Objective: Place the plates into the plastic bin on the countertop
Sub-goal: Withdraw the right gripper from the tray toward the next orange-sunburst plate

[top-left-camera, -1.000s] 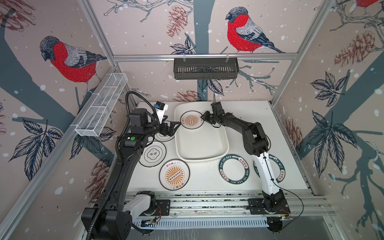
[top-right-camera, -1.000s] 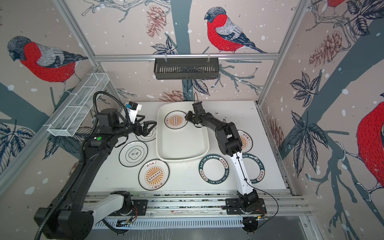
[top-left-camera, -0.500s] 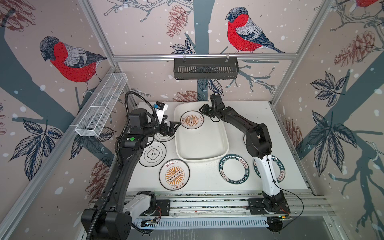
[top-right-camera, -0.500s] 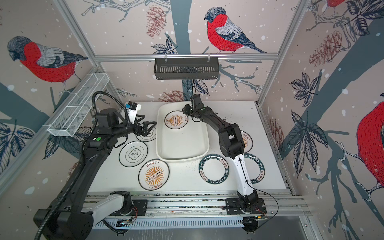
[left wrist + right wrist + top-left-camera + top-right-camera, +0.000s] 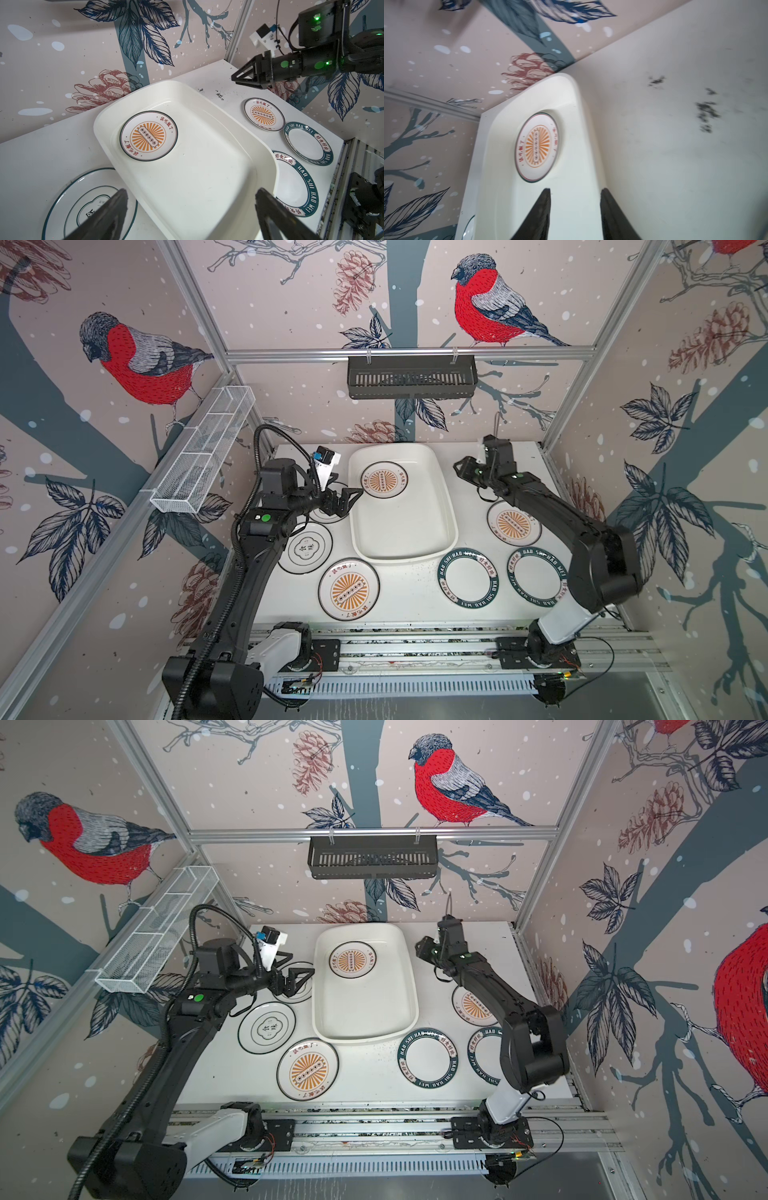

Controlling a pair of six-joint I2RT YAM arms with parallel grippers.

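Left gripper (image 5: 345, 494) hangs with its jaws spread wide and empty above the left rim of the bin (image 5: 401, 531), its fingertips pointing across the tub. A thin-rimmed plate (image 5: 326, 517) lies beneath it on the countertop (image 5: 409, 601), right against the bin's flare. The arm hides most of this plate in both top views.

One sunburst plate (image 5: 383, 480) lies flat inside the bin, in its far left part, near the left gripper's fingertips. The right gripper (image 5: 458, 469) is well apart from that plate. It hovers over bare countertop off the bin's far right side, with its jaws partly apart and nothing between them. The right wrist view is blurred, but it shows the bin's rim in the gap between the fingers.

The other plates lie on the countertop. A character plate (image 5: 305, 548) and a second sunburst plate (image 5: 349, 590) are left of the bin. Two green-rimmed plates (image 5: 469, 578) (image 5: 538, 576) lie in front of it to the right, and a third sunburst plate (image 5: 512, 523) sits partly under the right arm.
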